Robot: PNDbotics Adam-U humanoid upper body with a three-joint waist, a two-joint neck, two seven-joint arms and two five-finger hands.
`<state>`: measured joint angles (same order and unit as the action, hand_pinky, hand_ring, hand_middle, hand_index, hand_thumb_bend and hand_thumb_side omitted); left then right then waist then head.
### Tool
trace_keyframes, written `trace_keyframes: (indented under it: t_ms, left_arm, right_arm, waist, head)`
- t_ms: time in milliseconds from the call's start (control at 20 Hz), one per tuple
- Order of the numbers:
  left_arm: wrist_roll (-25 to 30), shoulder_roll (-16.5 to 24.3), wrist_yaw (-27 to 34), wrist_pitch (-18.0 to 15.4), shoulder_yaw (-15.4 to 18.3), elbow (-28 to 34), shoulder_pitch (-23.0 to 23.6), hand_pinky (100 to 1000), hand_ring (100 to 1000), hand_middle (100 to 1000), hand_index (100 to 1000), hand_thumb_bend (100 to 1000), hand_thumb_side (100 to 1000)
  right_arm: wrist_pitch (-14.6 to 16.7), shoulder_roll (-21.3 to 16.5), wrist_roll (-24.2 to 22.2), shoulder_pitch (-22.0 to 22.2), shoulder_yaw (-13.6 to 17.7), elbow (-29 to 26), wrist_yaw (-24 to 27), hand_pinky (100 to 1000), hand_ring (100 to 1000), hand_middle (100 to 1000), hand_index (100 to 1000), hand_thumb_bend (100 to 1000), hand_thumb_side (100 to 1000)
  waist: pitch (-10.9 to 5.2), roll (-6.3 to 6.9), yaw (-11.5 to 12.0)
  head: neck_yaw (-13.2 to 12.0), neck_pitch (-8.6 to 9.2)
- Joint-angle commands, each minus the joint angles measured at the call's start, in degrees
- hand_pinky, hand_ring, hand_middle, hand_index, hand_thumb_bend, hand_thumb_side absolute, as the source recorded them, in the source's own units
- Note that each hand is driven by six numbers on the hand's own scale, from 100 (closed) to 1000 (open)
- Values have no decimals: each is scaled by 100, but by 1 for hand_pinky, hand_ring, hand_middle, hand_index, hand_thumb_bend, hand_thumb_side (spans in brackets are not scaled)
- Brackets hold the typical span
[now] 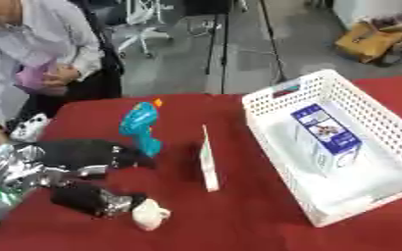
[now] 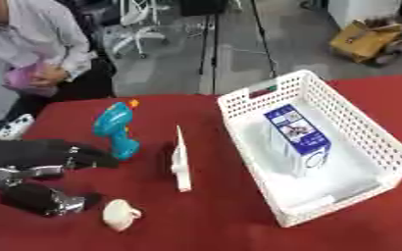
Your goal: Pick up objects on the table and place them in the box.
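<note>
My left hand (image 1: 80,153) comes in from the left, black, with its fingers stretched out flat towards the base of a blue toy drill (image 1: 140,127) that stands upright on the red table; the fingertips are still above and short of its handle. The thumb (image 1: 97,201) lies lower, apart from the fingers. A thin white flat pack (image 1: 208,159) stands on its edge in the middle. Beside the thumb, near the front, lies a small cream cup (image 1: 150,214). The white basket (image 1: 273,147) on the right holds a blue and white carton (image 1: 329,135). My right hand does not show.
A white controller (image 1: 29,127) lies at the table's far left edge. A person sits behind the table's left corner, touching nothing on it. Bare red cloth (image 1: 230,220) stretches between the flat pack and the basket.
</note>
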<state>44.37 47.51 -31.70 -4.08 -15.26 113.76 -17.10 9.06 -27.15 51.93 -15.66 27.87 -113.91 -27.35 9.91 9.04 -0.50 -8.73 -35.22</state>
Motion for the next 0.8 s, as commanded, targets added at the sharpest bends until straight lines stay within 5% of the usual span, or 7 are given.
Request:
trace_keyframes:
  t_ms: [50,300,500,700,800]
  left_arm:
    - [-10,151,-42,-21,68,83,-58,902,966,924,1000,355,954]
    - [-103,107,-141,-116,-1,83,-9,994,1000,979,1000,615,1000]
    - [206,81,-446,-245,-17,83,-49,998,1000,1000,1000,695,1000]
    - [680,-23,-866,-225,-31,83,-156,781,941,983,1000,774,937]
    - [740,-108,-1067,-125,-106,80,-175,746,919,972,1000,779,932]
  right_arm:
    - [-7,-180,3,-55,33,-68,14,748,702,547,626,100,387]
    - [-8,-176,3,-61,22,-68,15,748,701,546,626,100,387]
    - [-9,-173,3,-66,8,-68,14,749,701,545,623,100,387]
    - [-7,-165,3,-71,-5,-68,17,748,700,543,622,100,387]
    - [-6,-156,3,-77,-14,-68,21,749,701,543,622,100,387]
  waist:
    - [-83,-33,4]
    - [-82,-27,14]
    - [-83,-29,14]
    - [-81,-36,8]
    - [-77,-39,0]
  head:
    - [-17,-21]
    - [-26,-46]
    - [-47,-71]
    - [-69,-103]
    - [-80,-110]
